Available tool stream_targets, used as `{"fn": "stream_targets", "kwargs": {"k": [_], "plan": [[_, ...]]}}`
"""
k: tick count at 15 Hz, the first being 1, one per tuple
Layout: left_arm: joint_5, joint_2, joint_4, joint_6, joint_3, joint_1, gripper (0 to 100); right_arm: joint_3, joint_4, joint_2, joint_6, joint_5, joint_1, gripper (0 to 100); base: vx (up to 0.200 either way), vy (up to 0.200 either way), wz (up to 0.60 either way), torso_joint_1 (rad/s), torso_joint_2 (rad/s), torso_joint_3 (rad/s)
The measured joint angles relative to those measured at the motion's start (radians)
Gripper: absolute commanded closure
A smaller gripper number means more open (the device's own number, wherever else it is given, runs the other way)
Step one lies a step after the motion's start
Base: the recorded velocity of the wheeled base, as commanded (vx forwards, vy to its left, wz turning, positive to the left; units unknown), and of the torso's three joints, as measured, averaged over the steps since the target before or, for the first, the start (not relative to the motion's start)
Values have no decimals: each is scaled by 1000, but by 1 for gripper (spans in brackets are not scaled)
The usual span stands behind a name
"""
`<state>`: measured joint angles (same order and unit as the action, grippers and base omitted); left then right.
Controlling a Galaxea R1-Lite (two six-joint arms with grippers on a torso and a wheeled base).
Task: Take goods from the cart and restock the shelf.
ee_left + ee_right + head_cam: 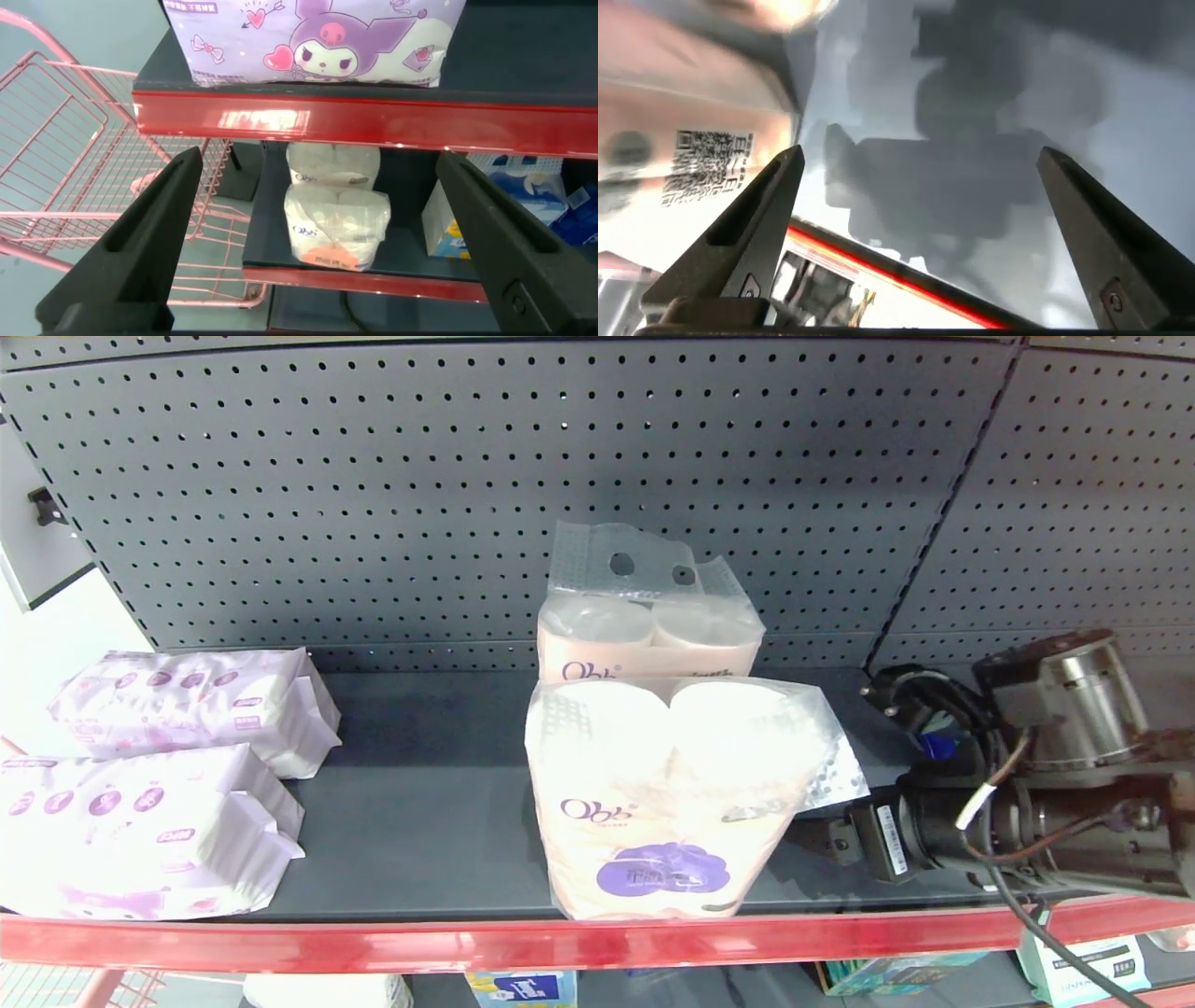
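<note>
Toilet-roll pack (667,793), pale pink plastic wrap, purple label, clear perforated handle flap: upright at front of dark grey shelf deck (429,803), just behind glossy red front lip (597,941), roughly mid-shelf. Second toilet-roll pack (644,639), same kind, directly behind and touching it, close to grey perforated back panel (373,495), handle flap sticking up. Rear purple-and-white tissue pack (196,705) and front purple-and-white tissue pack (140,831) lying flat at robot's left end of deck, well apart from rolls.

Black right arm (1027,803) low over deck, just beside front pack on robot's right. Right gripper (920,154): black fingers spread wide, nothing between them; barcode side of pink wrap just beside one finger, contact not clear.

Left gripper (318,159): fingers wide apart, holding nothing, low in front of shelving, facing red lip. Pink wire cart (65,187) beside shelving. On lower shelf, two white roll packs (336,224) one behind other, blue-and-white boxes (542,196) near them.
</note>
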<state>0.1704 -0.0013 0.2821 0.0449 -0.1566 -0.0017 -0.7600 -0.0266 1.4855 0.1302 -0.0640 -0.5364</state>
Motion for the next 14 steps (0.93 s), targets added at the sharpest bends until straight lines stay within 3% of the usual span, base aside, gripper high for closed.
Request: {"fn": "stream_targets", "kwargs": {"k": [3, 5, 12, 14], "plan": [[-19, 0, 0, 1, 0, 0, 0, 56, -54, -154, -26, -64, 31, 0, 0, 0, 0, 0, 0, 0], [-61, 0, -1, 2, 0, 0, 0, 111, -69, -277, -80, -73, 111, 0, 0, 0, 0, 0, 0, 0], [-65, 0, -2, 3, 2, 0, 0, 190, -69, -647, -293, -71, 677, 0, 0, 0, 0, 0, 0, 0], [-65, 0, -2, 4, 2, 0, 0, 231, -65, -745, -319, -69, 750, 0, 0, 0, 0, 0, 0, 0]]}}
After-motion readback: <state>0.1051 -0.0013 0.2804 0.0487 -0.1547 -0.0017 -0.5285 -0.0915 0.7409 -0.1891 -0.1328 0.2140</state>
